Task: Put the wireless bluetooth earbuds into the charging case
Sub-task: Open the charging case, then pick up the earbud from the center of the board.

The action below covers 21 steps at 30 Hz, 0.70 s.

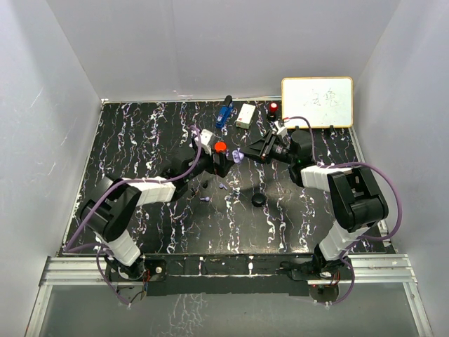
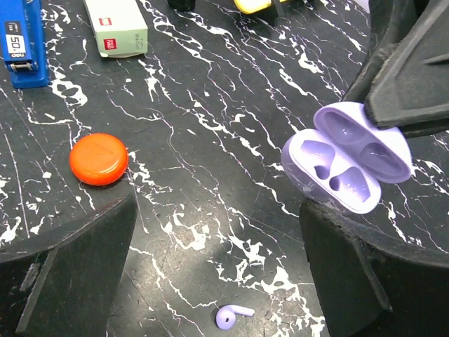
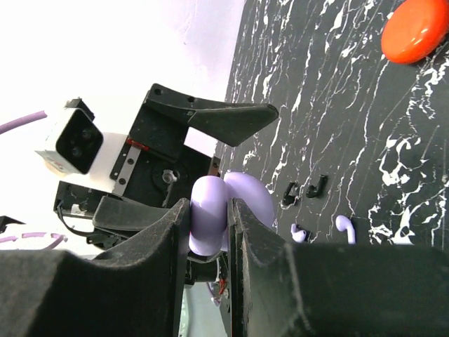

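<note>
Orange case (image 2: pixel 98 159), stapler (image 2: pixel 19 38), box (image 2: pixel 116 27) near lavender case (image 2: pixel 347 158)

Blue stapler (image 2: pixel 19 42) label: "50". Whiteboard (image 1: pixel 317 102) scrawl, box (image 2: pixel 116 27) red label unreadable.

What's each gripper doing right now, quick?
Left gripper: open, holding nothing.
Right gripper: shut on the open lavender case.

On the counter (image 2: pixel 210 105), open charging case (image 2: pixel 347 165) in the right gripper (image 3: pixel 208 219) at centre, round case (image 2: pixel 98 159) left of it, loose earbud (image 2: pixel 231 316) nearer, stapler (image 2: pixel 19 42) and box (image 2: pixel 116 27) behind.
</note>
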Tool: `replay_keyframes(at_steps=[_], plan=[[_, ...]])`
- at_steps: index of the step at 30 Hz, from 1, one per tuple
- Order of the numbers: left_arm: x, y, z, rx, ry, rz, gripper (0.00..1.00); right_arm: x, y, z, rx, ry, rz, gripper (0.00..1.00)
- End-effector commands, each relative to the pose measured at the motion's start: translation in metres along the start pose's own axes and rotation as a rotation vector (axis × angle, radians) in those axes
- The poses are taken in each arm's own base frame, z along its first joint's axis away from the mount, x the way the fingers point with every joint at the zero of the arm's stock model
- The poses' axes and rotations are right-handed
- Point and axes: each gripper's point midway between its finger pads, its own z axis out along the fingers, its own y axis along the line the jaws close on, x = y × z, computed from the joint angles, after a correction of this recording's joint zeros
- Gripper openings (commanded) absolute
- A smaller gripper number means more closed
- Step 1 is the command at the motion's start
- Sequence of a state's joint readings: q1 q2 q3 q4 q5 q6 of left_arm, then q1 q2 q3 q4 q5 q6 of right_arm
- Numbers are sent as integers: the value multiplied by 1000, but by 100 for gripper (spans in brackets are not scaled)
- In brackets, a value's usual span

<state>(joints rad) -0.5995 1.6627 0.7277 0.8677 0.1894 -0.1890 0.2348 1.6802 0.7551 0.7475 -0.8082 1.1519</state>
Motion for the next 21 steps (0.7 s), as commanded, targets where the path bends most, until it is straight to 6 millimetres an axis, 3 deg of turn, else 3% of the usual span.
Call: replay_keyframes(at_steps=[1, 8, 13, 18, 21], plan=[[-25, 3, -1, -43, -78, -4, 99, -4, 22, -2, -79, -15, -55, 0], [-35, 35, -44, -285, -87, -37, 99, -11, 15, -4, -53, -57, -41, 0], [-8, 37, -64, -352, 25, -172, 99, -13, 3, -8, -30, -75, -31, 0], [35, 22, -68, -352, 199, -301, 98, -18, 1, -14, -20, -88, -39, 0], [51, 12, -71, -376, 276, -283, 98, -20, -1, -17, -8, -92, -50, 0]])
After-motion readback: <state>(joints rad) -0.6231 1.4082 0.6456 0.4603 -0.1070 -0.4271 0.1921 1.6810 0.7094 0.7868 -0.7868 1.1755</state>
